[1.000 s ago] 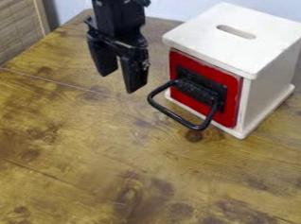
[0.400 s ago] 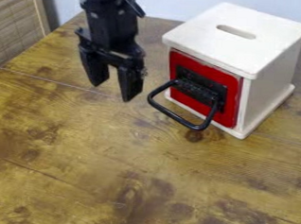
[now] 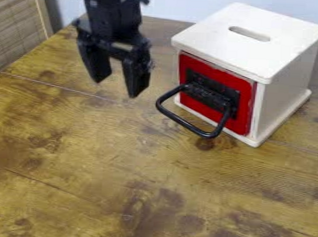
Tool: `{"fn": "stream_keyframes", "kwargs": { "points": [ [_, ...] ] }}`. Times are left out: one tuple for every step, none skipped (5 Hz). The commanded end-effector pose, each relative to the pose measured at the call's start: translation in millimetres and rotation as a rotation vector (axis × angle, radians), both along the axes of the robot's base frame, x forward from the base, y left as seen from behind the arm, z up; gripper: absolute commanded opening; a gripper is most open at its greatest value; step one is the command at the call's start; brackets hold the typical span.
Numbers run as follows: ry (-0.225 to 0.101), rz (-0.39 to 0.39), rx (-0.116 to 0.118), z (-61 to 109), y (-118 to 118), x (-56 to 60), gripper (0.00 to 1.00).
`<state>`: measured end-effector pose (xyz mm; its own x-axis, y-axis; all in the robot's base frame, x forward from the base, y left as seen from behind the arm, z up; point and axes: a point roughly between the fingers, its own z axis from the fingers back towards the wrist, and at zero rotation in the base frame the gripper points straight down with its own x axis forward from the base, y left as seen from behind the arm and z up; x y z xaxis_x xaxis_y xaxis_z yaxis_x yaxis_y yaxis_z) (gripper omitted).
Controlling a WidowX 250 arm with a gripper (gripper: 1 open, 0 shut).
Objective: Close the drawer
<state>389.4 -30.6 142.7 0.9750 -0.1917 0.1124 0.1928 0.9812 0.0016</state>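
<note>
Camera view: my gripper [image 3: 114, 76] hangs over the table, left of the box, fingers pointing down.
Tool state: jaws spread wide, nothing between them, touching nothing.
What changed: over the last second I have drifted left in the picture, away from the loop handle [image 3: 191, 113], and my wrist has rolled a little; a second ago my nearer finger stood just beside the handle.
Drawer: the red-fronted drawer [image 3: 213, 88] sits in the pale wooden box [image 3: 252, 57] with its face about level with the box front, the handle sticking out toward me.
Meaning for the task: I judge the drawer already pushed home, or nearly so, and my backing off fits a finished push.
Surface: worn, stained wooden table [image 3: 105, 178], bare apart from the box.
Room: pale wall behind, slatted wooden panel [image 3: 16, 23] at upper left.
</note>
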Motion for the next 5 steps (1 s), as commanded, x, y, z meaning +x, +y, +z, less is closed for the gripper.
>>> {"fn": "stream_keyframes", "kwargs": {
  "points": [
    [-0.055,0.014,-0.005,16.8,2.8,20.0,1.0],
    [-0.072,-0.016,-0.004,22.7,14.2,16.0,1.0],
    [-0.076,-0.007,0.0,26.2,22.0,13.1,1.0],
    [-0.088,-0.009,0.006,26.9,30.4,12.5,1.0],
    [-0.095,-0.01,0.007,31.5,37.5,11.9,1.0]
  ]
}}
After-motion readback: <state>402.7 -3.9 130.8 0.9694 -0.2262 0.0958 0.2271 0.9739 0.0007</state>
